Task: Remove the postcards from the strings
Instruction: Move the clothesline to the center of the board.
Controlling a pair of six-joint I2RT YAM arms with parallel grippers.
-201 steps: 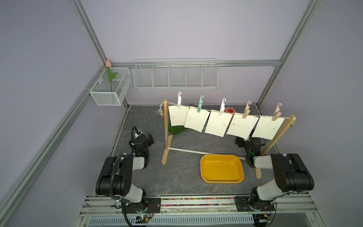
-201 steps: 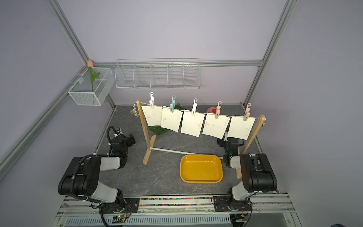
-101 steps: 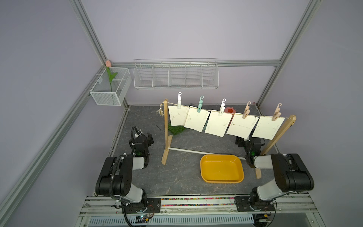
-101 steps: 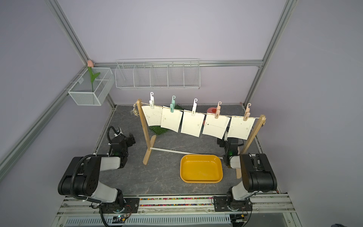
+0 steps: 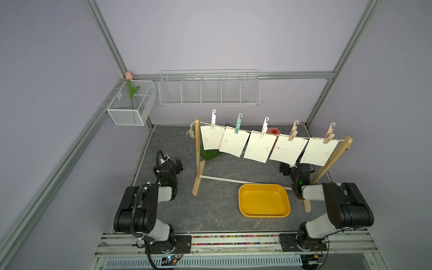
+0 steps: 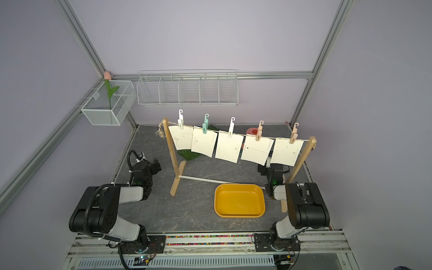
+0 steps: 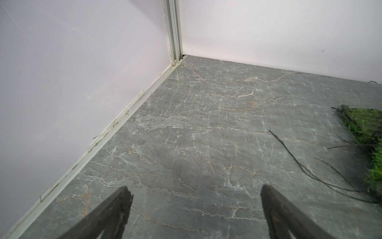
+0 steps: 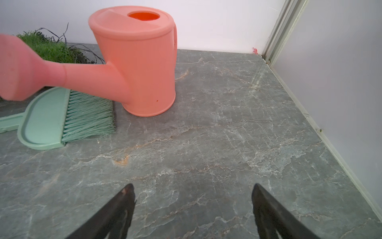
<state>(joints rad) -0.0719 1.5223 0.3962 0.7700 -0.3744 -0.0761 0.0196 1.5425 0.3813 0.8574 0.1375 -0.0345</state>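
Several cream postcards hang side by side from the string (image 5: 308,138), a thin twine between two wooden posts. Each card is held by a hooked clothespin (image 5: 238,124). In both top views the row runs from the leftmost postcard (image 5: 211,138) (image 6: 181,138) to the rightmost postcard (image 5: 319,152) (image 6: 287,152). My left gripper (image 5: 178,163) (image 7: 195,190) rests low, left of the left post, open over bare floor. Open as well, my right gripper (image 5: 284,168) (image 8: 193,188) sits low beneath the right-hand cards, which partly hide it. Neither holds anything.
A yellow tray (image 5: 264,201) lies in front of the rack, by the right arm. A white rod (image 5: 233,180) joins the posts' feet. Behind the cards stand a pink watering can (image 8: 140,62), a mint brush (image 8: 62,118) and a green grass patch (image 7: 365,128). Wire baskets (image 5: 209,90) hang on the walls.
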